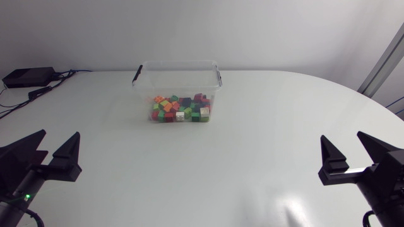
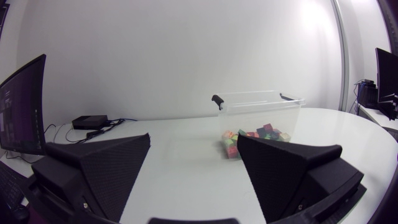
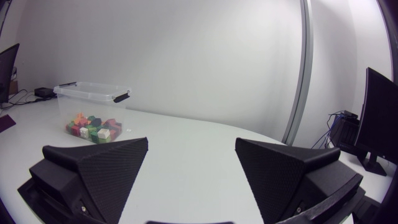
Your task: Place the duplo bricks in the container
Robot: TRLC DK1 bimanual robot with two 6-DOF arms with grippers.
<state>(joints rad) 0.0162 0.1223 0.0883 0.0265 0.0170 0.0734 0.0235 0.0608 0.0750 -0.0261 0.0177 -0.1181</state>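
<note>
**Both jaws released, bricks already in the container**

The left jaws stand spread wide with nothing between them. The right jaws are spread just as wide and are also bare. Both pairs sit well apart from the container point(image 1: 178, 62), on its near side. The left pair is off toward its left handle point(image 1: 136, 75) and the right pair off toward its right handle point(image 1: 219, 77), with bare white surface point(image 1: 252, 157) between each pair and the container.

The container is a clear, lidless tub with a black clip handle at each short end. Every one of the duplo bricks point(image 1: 181, 110) that shows lies inside it, heaped in a jumble across its floor in red, green, orange, yellow, white and dark tones. From this the task looks finished or nearly so.

The bricks look like hard moulded plastic, so they are probably light, stiff and hard to damage, though smooth enough to slip. The surest hold would be across two flat opposite sides, squarely and below the studs. A hold on a corner would probably twist the brick out. Picking one from the heap would be awkward, since its neighbours crowd the sides.

The container seems thin-walled and light, so it would probably slide or flex if nudged. Its rim or handles would be the place to hold it.

Beyond the container's left handle, a small black box point(image 1: 28, 76) with cables rests near the surface's far edge.
</note>
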